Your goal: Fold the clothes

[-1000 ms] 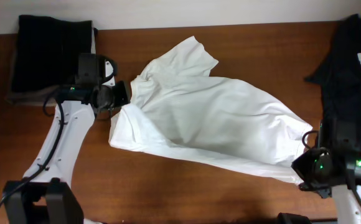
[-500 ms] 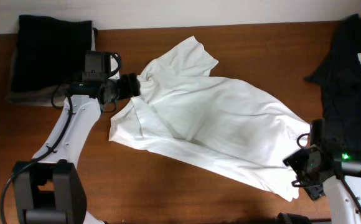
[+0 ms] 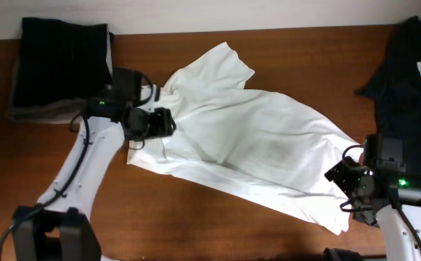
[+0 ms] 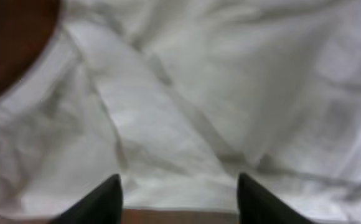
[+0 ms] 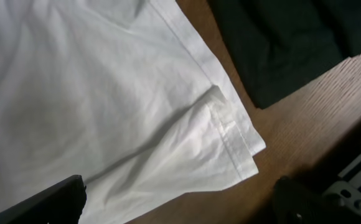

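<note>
Rumpled, loosely spread white T-shirt [image 3: 254,148]

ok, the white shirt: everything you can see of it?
The white shirt is plain, thin and wrinkled. It lies unfolded and slanted across the wooden table, with one sleeve toward the far edge. Its stitched hem corner lies near the black shirt without touching it. The left gripper hangs open over its left edge, and the right gripper is open over the hem corner.
</note>
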Robot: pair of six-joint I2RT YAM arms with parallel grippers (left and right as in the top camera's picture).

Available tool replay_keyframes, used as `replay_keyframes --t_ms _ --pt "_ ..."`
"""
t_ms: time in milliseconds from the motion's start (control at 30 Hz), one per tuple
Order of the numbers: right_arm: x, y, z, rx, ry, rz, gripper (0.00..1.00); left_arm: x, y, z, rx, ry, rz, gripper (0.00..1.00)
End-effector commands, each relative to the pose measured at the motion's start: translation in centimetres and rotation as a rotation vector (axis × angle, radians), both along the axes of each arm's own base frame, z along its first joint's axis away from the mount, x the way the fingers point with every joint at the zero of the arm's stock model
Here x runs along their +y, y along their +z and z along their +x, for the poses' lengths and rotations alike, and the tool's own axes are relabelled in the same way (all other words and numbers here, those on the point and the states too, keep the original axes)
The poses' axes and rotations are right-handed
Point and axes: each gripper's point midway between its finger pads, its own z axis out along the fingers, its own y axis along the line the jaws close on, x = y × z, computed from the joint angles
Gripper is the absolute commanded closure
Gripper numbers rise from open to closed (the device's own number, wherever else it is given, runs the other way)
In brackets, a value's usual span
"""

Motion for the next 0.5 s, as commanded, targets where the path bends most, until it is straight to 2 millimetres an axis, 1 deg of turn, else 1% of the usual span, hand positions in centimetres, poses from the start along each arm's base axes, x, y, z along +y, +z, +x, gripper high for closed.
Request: replay_keyframes --t_ms 0,67,100,133,200,367,467 --pt "0.1 -0.3 0.1 0.017 0.022 0.002 0.01 -1.2 -0.4 -2.6 0.060 -0.048 0.058 0.45" --pt "0.1 -0.7 0.2 0.043 0.024 0.006 0.01 -0.8 -2.1 -3.4 0.126 -0.028 0.084 0.45" --pt "0.1 -1.1 0.2 0.063 0.024 0.011 0.01 -0.6 -3.5 -3.9 0.177 0.002 0.088 0.45" --pt "0.1 -1.4 0.2 0.082 0.024 0.015 0.01 -0.5 -4.4 -4.3 0.210 0.013 0.092 0.45" --pt "0.2 -2.2 0.1 0.128 0.024 0.026 0.01 -0.4 -5.9 -4.9 0.257 0.012 0.105 0.45" --pt "0.6 -4.3 0.0 0.244 0.028 0.071 0.01 -0.3 -8.1 -4.9 0.312 0.015 0.112 0.45" --pt "0.6 -5.0 -0.2 0.287 0.027 0.080 0.01 0.5 -9.8 -4.5 0.347 0.043 0.116 0.45"
